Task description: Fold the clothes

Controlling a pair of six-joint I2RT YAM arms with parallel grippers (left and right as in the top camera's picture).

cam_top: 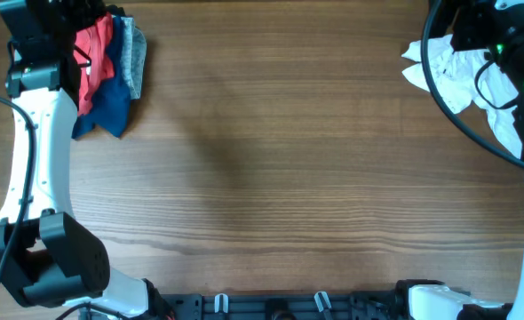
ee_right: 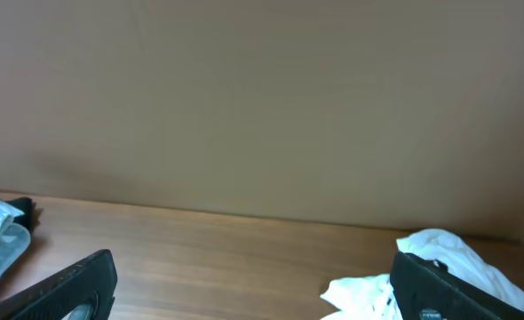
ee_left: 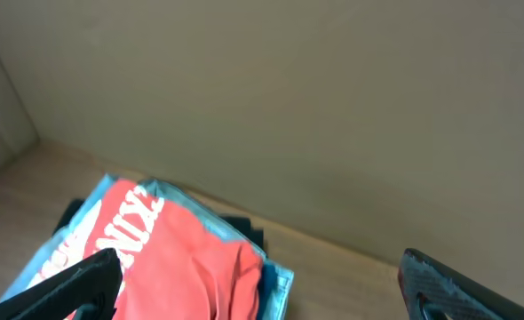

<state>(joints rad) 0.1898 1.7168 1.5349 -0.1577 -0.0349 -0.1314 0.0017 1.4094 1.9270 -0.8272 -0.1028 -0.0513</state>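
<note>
At far corners, coloured clothes (cam_top: 111, 76) beneath left pincer (ee_left: 262, 298), white garment (cam_top: 448, 76) beside right pincer (ee_right: 253, 292) (both gaping)

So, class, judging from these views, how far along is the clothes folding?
Done: possibly the red, blue and grey pile, stacked at far left; whether neatly folded is unclear. In hand: nothing; the left claw and right claw both hang open and empty. Left: the white garment lies crumpled at far right.

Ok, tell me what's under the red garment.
Under the red garment with white lettering lie a light blue cloth and a dark blue garment. Anything deeper is covered.
</note>
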